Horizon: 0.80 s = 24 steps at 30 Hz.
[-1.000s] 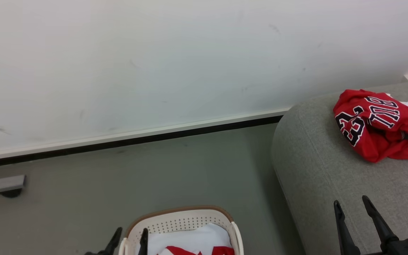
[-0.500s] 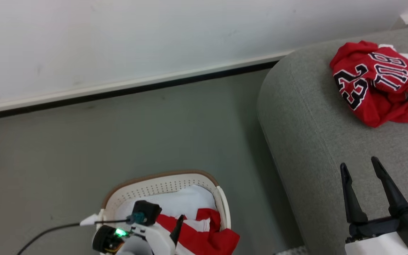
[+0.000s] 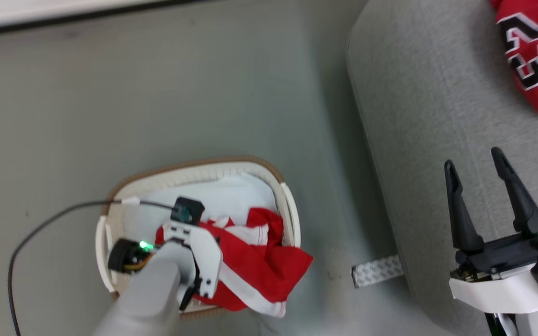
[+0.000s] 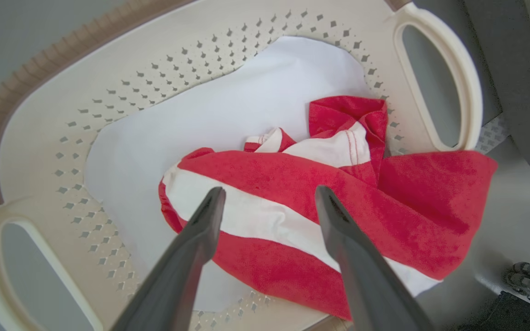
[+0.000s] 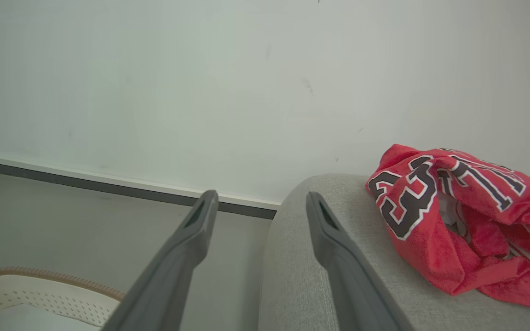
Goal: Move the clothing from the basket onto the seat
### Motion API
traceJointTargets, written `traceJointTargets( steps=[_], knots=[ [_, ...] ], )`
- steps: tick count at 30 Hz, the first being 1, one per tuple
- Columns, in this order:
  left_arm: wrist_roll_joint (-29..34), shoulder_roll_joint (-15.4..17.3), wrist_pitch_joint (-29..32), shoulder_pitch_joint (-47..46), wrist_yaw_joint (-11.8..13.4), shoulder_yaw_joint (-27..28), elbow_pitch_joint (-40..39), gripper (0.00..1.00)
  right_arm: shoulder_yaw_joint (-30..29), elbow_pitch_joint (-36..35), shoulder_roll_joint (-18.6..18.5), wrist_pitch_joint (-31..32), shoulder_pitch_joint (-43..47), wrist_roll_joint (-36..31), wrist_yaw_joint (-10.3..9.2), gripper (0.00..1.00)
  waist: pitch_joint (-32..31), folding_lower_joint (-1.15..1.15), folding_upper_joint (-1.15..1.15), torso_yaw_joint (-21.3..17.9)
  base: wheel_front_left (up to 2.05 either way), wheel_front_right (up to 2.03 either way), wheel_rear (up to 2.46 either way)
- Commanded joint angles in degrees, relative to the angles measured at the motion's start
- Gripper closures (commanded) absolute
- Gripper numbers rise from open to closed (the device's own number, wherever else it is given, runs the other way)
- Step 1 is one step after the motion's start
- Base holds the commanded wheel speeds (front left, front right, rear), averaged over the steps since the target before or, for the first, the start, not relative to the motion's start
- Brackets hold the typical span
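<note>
The basket [image 3: 194,165] stands on the floor left of the seat [image 3: 414,140]. Inside it, red clothing [image 3: 259,266] with white stripes lies on a flat white sheet [image 3: 222,196], one corner draped over the rim. My left gripper [image 4: 268,191] points down into the basket [image 4: 108,69], open, its tips right over the clothing [image 4: 292,179]; I cannot tell whether they touch. A red "23" jersey [image 3: 535,60] lies on the seat. My right gripper [image 3: 473,157] hovers open above the seat cushion, empty, left of that jersey [image 5: 453,216].
A black cable [image 3: 40,228] runs from my left wrist across the floor. A grey patterned strip [image 3: 376,270] lies on the floor between basket and seat. The wall's dark baseboard [image 3: 63,18] runs along the far side.
The head camera has tilted down, shifting the whole picture. My left arm has swung over the basket and now points down at the clothing. Both grippers stay open.
</note>
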Motion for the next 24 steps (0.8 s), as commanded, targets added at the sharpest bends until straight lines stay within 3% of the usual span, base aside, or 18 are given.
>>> traceJointTargets(
  steps=[1, 7, 12, 22, 23, 24],
  knots=[
    [1.0, 0.4, 0.1, -1.6, 0.4, -0.2, 0.8, 0.0, 0.0, -0.8, -0.1, 0.0, -1.2, -0.2, -0.14, 0.0, 5.4, -0.02, 0.0, -0.1, 0.0, 0.0, 0.0],
    [3.2, 2.5, 0.4, -9.2, 2.3, -1.9, 6.1, 0.0, 0.6, -4.4, 0.7, 0.1, -3.3, -0.2, -0.14, 0.0, 12.3, -0.02, 0.0, -0.5, 0.0, 0.0, 0.0],
    [4.0, 4.6, 1.1, -12.5, 1.8, -2.9, 8.9, 0.0, 0.9, -6.0, 1.3, 0.1, -4.6, 0.6, -0.15, 0.0, 16.0, -0.02, 0.0, -1.1, 0.0, 0.0, 0.0],
    [4.1, 4.5, 1.4, -14.4, 0.8, -4.6, 10.7, 0.0, -0.4, -7.5, 1.6, 0.0, -5.3, 1.2, -0.15, 0.0, 20.3, -0.02, 0.0, -1.8, 0.0, 0.0, 0.0],
    [4.1, 4.5, 1.4, -14.4, 0.6, -4.8, 10.8, 0.39, -0.6, -7.5, 1.6, 0.0, -5.2, 1.2, -0.14, 0.0, 20.4, -0.02, 0.0, -1.7, 0.0, 0.0, 0.0],
    [4.3, 4.4, 1.4, -14.3, 0.3, -5.1, 11.0, 0.95, -0.7, -7.5, 1.6, 0.0, -5.2, 1.3, -0.14, 0.0, 20.4, -0.02, 0.0, -1.7, 0.0, 0.0, 0.0]
  ],
)
